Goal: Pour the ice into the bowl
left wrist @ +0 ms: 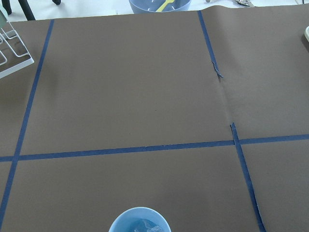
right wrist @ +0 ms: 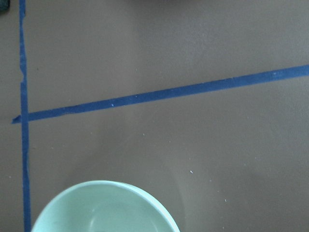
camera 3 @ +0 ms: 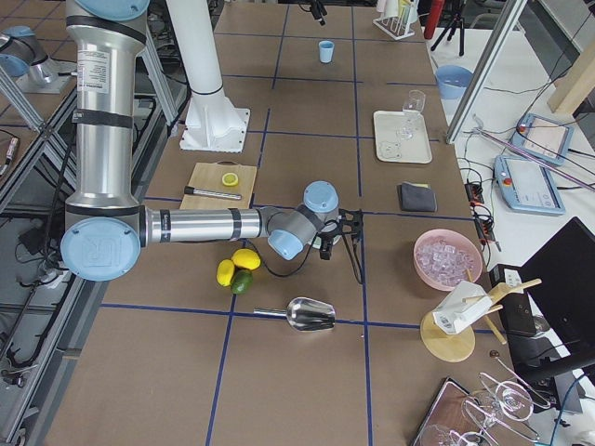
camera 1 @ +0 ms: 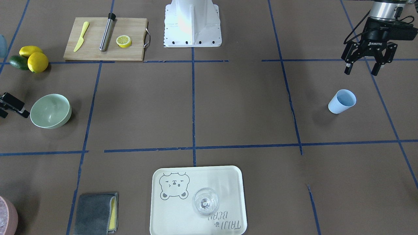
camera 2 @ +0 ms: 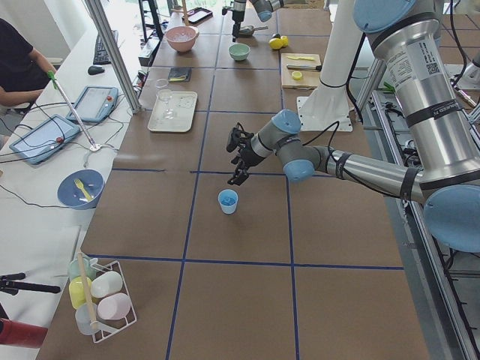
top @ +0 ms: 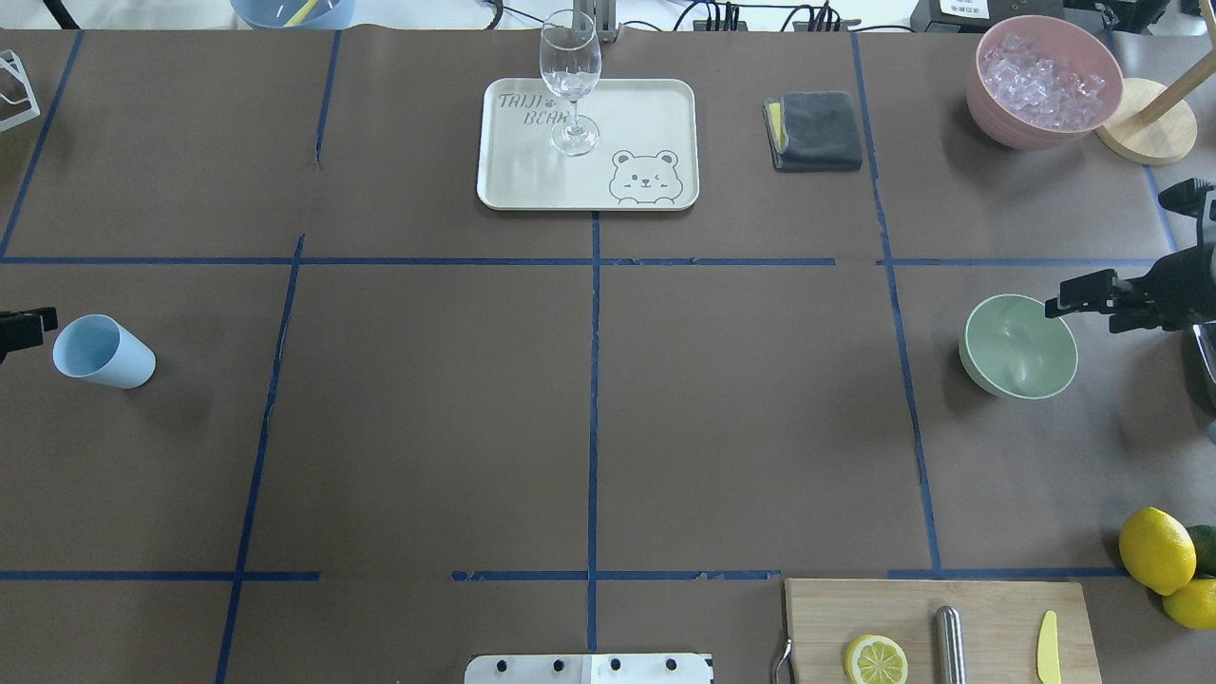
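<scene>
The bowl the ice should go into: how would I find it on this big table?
On the brown table, go to the robot's right-hand end, between the pink container on the far side and the lemons nearer the robot. The bowl sits there: round, pale mint green and empty, unlike the filled pink one.

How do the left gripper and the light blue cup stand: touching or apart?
Apart. In the front-facing view the open left gripper hangs clear of the light blue cup, bare table showing between them.
</scene>
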### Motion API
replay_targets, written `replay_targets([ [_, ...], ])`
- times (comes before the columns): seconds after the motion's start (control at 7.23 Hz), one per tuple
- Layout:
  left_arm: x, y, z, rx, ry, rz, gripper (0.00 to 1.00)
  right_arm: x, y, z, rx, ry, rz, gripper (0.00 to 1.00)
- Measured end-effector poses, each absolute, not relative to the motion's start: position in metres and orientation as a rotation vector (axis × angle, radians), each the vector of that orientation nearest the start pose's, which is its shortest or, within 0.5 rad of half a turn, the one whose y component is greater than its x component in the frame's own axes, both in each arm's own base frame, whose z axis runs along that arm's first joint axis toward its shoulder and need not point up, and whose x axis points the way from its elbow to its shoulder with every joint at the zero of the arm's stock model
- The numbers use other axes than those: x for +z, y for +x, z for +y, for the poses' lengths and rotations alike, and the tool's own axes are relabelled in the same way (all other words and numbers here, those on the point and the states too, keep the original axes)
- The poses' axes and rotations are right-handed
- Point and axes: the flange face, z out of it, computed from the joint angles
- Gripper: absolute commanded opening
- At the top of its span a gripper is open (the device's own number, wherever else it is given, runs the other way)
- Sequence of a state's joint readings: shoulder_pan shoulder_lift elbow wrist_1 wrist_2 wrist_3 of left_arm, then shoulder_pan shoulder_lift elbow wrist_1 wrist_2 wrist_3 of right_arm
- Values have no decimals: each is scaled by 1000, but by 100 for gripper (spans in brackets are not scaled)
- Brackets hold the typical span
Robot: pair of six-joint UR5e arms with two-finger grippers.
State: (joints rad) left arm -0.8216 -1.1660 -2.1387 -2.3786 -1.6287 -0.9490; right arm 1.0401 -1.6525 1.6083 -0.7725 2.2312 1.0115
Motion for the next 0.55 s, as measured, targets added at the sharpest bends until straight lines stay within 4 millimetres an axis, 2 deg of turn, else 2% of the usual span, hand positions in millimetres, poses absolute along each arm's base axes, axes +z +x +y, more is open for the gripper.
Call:
replay_targets([
  [0.14, 464, 150, -348, -150, 605, 762, 100, 599, -195, -447, 183, 80, -934, 77],
  [0.28, 464, 150, -348, -148, 606, 760, 100, 602, -203, -442, 175, 74, -924, 32],
  [0.42, 464, 150, -348, -147, 607, 760, 100, 605, -207, -439, 171, 67, -919, 0],
  [0.55, 464, 150, -348, -147, 609, 760, 100, 607, -209, -437, 168, 62, -916, 0],
])
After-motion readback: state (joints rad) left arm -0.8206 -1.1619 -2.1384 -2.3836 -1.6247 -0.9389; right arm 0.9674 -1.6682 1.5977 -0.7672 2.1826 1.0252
